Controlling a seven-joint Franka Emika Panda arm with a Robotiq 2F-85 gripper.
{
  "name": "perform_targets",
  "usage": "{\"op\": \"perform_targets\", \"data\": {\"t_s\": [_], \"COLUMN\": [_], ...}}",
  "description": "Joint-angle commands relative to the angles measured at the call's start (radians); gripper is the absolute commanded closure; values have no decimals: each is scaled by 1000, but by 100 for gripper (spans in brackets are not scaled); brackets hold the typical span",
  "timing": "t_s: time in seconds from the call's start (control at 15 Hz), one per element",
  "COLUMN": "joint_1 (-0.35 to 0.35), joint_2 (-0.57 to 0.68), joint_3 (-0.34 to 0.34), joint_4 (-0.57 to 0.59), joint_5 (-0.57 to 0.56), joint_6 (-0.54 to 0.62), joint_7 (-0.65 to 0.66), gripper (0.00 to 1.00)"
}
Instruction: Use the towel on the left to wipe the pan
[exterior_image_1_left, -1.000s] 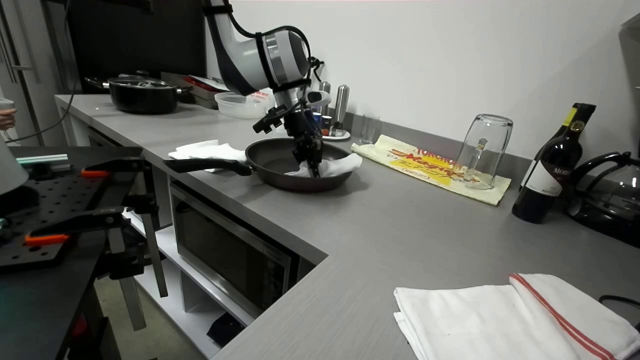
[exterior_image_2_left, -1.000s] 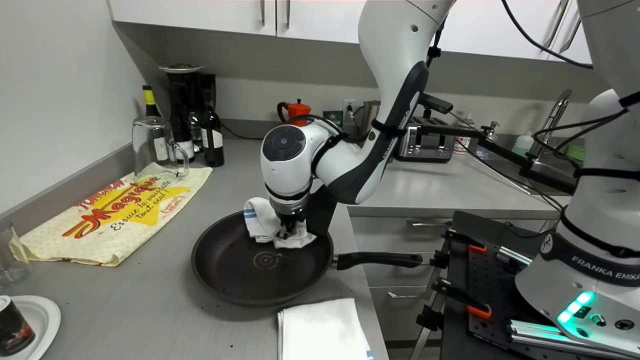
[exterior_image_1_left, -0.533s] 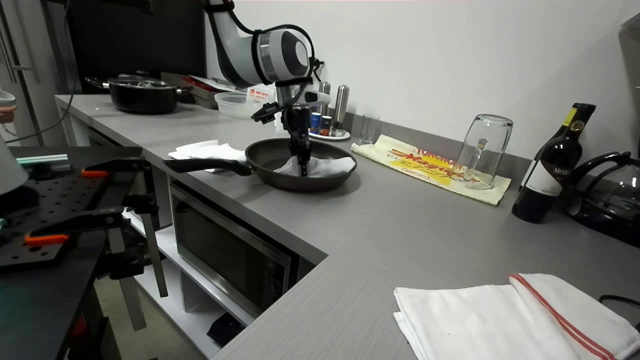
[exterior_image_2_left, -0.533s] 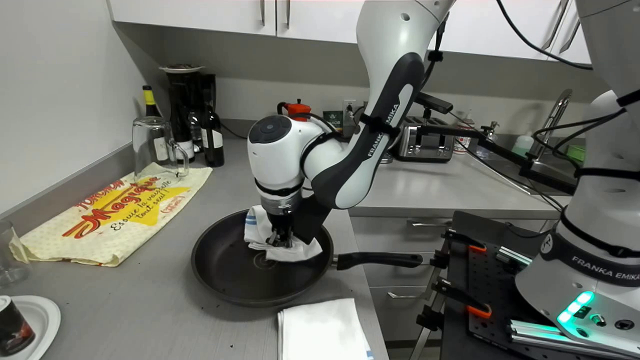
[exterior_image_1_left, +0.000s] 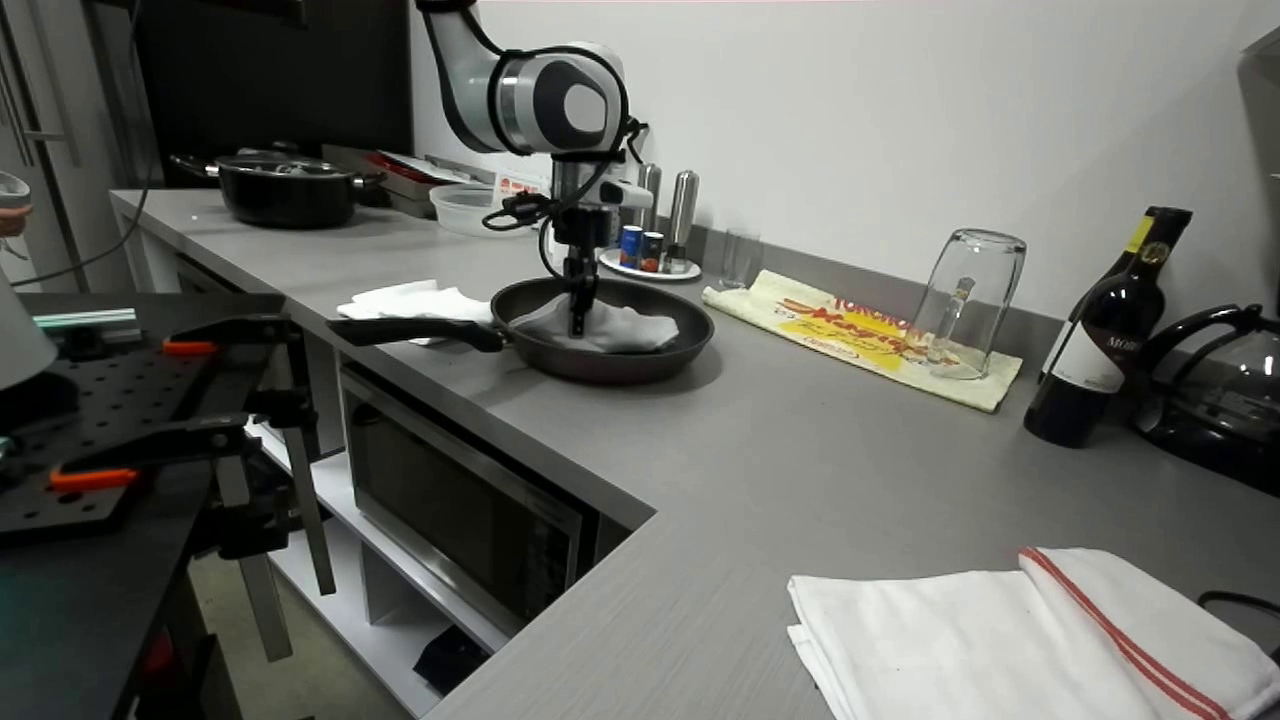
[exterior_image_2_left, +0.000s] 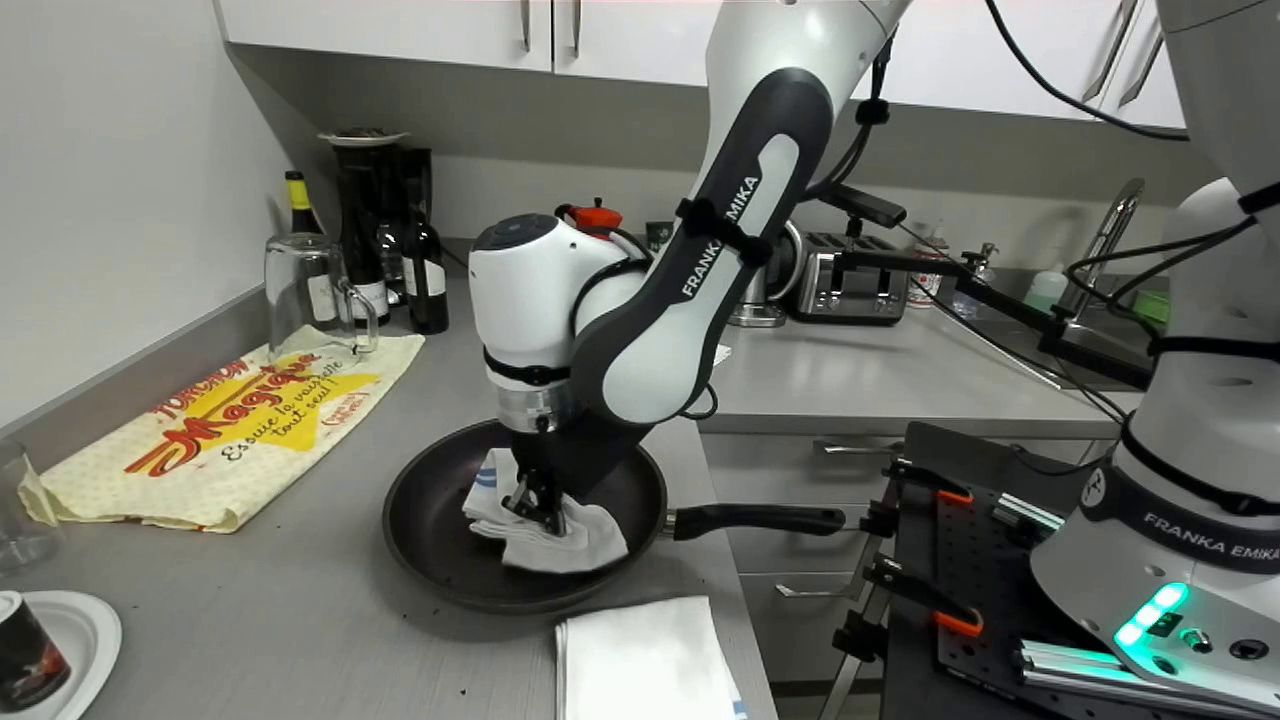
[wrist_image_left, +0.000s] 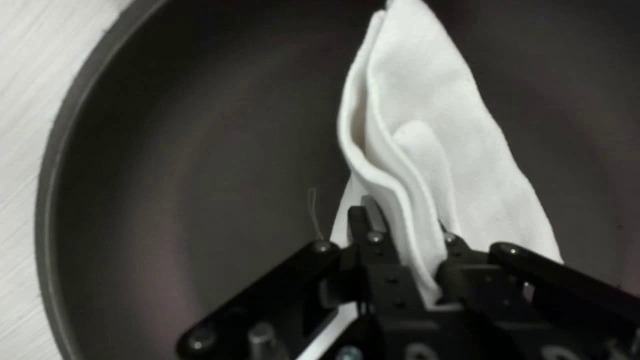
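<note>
A dark frying pan rests on the counter; it also shows in an exterior view and in the wrist view. A white towel with blue stripes lies crumpled inside the pan, also visible in an exterior view and in the wrist view. My gripper is shut on folds of this towel, which stand up between its fingers. In both exterior views the gripper points down into the pan, with the towel spread on the pan floor around the fingertips.
Another folded white towel lies beside the pan, near the handle. A yellow towel bears an upturned glass mug. A red-striped towel, wine bottle and a plate with small cans stand around.
My gripper has dragged the towel across the pan floor, leftward toward the handle side in an exterior view and toward the camera in the remaining exterior view. The pan has not moved.
</note>
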Motion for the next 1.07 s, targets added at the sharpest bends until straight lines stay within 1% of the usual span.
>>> {"op": "perform_targets", "data": {"t_s": [0.0, 0.13, 0.27, 0.47, 0.6, 1.0], "joint_1": [18, 15, -1, 18, 28, 42], "joint_2": [-2, -4, -8, -13, -16, -17], "joint_3": [13, 31, 67, 77, 79, 64], "joint_4": [5, 10, 22, 40, 49, 67], "joint_5": [151, 232, 327, 406, 433, 434], "joint_6": [-28, -45, -79, -111, -127, -161], "joint_7": [-94, -139, -196, -234, -248, -250], "gripper": [97, 97, 97, 97, 97, 97]}}
